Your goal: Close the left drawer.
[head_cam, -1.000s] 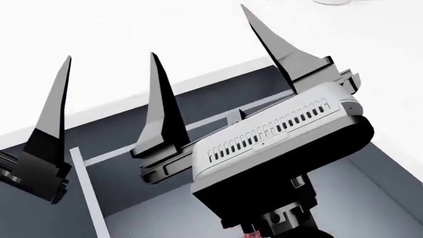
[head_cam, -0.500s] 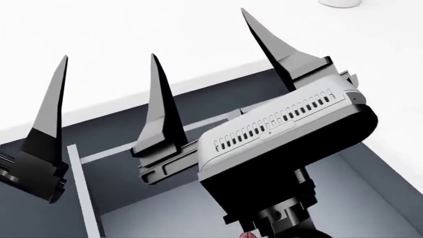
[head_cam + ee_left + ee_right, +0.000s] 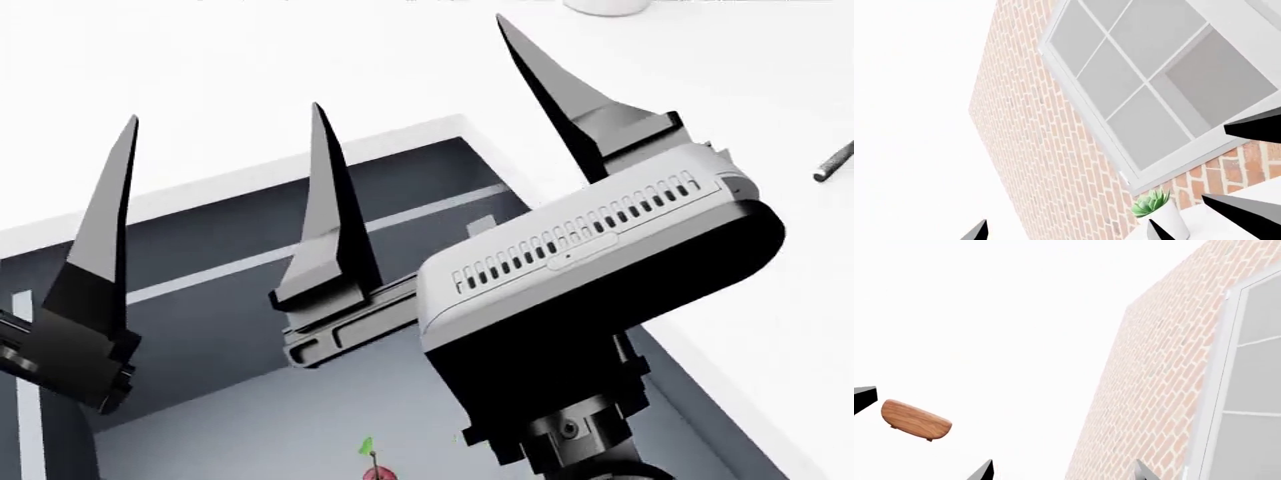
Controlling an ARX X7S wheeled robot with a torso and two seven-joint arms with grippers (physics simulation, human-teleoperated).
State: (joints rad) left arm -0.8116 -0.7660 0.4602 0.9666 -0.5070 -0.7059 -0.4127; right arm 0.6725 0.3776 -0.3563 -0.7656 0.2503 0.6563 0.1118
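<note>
Since a second before, the head view had slid sideways across the scene: the left drawer's (image 3: 240, 300) pale side rim had gone from near the middle-left of the picture to its far left edge, and a thin dark rod (image 3: 834, 160) on the white worktop (image 3: 267, 80) had come into sight at the right. The drawer stood pulled out below the worktop's edge, dark slate walls round a paler grey floor. Low on that floor sat a small red and green thing (image 3: 368, 458), too small to name; otherwise I saw nothing in it. The right tool (image 3: 407, 120) hung over the open box, black fingers wide apart and pointing up and away, gripping nothing. Of the left tool only one finger (image 3: 100, 230) showed at the picture's left. Both seemed held high and clear, I judged, so as to get behind the drawer front for a push.

From the left wrist, the camera looked up at a brick wall (image 3: 1027, 140) and a white-framed window (image 3: 1141, 85), with a potted succulent (image 3: 1157, 210) beneath; the left tool's (image 3: 1067, 232) tips were spread apart, empty.

From the right wrist, more brick wall, and a wooden board (image 3: 915, 421) on the worktop. No drawer showed there.
</note>
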